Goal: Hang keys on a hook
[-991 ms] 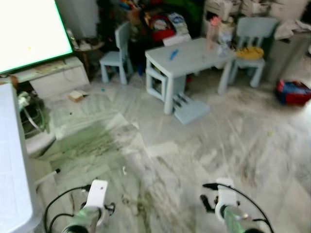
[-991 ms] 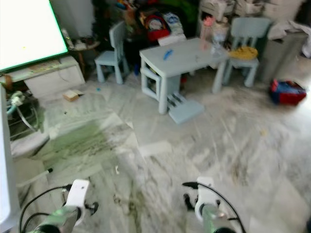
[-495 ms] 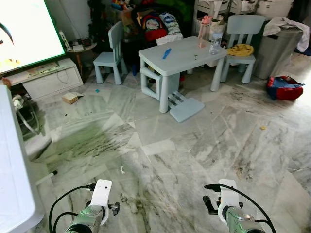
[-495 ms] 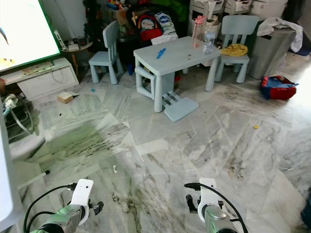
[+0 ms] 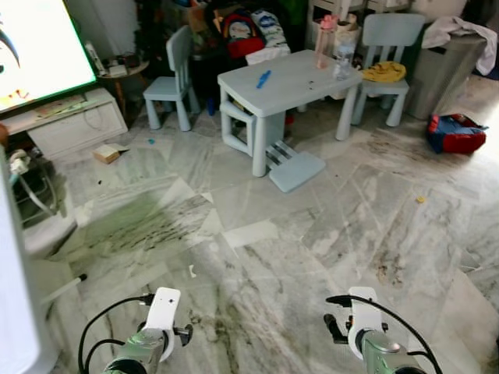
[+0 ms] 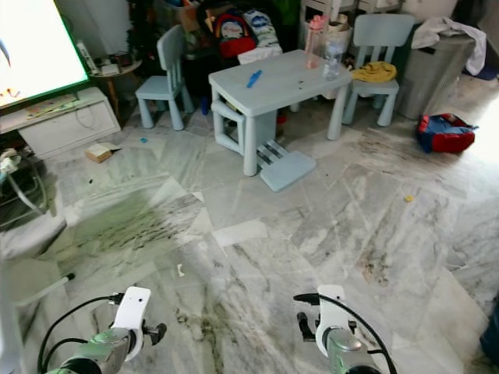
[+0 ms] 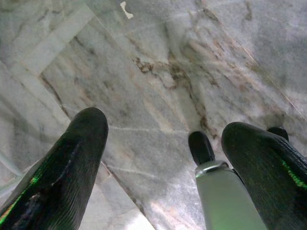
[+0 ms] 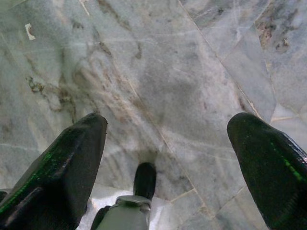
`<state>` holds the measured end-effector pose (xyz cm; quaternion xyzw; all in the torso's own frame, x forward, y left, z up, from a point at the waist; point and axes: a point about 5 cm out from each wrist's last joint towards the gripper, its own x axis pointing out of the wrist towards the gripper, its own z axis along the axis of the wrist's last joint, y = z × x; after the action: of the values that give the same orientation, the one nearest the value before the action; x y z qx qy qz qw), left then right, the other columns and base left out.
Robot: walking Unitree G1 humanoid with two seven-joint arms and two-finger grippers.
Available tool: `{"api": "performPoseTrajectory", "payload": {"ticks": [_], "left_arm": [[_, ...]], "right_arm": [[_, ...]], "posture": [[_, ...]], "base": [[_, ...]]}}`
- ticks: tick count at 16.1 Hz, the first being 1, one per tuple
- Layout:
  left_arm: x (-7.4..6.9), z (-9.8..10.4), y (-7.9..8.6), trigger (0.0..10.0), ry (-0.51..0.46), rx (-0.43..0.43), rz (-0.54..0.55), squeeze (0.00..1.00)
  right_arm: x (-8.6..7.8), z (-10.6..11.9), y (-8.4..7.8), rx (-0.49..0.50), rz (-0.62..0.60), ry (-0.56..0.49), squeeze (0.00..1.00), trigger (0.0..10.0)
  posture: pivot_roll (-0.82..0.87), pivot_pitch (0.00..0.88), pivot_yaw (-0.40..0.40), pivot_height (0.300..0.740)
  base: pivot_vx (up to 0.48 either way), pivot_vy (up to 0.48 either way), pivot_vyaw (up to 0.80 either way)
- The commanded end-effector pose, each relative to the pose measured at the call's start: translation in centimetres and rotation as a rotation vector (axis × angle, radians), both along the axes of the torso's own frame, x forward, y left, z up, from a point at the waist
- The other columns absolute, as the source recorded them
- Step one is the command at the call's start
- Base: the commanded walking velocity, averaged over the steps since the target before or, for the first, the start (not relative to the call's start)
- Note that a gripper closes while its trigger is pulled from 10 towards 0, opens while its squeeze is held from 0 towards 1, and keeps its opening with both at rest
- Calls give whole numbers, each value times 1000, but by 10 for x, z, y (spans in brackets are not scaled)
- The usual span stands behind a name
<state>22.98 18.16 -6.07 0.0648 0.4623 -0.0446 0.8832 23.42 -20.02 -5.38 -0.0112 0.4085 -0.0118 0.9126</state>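
No words, numbers or signs are showing clearly enough to read. The big bright screen [image 5: 35,43] by the wall is glowing white with a dark curved mark, but no letters are showing on it. The colourful bags [image 5: 248,29] behind the small pale blue plastic table [image 5: 284,78] are carrying printed pictures, too small and blurry to read. The small brown box [image 5: 104,153] lying on the grey marble floor [image 5: 312,234] is showing no label that can be made out.
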Motion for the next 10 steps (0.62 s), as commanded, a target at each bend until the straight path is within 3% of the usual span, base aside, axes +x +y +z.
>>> {"api": "performPoseTrajectory", "payload": {"ticks": [1,10], "left_arm": [[0,0,0,10000,4,-5,-3,0],[0,0,2,10000,10,9,-4,0]], "right_arm": [[2,2,0,-5,2,-3,0,10000],[4,2,2,-7,8,-1,0,10000]], "posture": [[-69,32,60,740],[-68,35,64,740]], "base": [[0,0,0],[0,0,0]]}}
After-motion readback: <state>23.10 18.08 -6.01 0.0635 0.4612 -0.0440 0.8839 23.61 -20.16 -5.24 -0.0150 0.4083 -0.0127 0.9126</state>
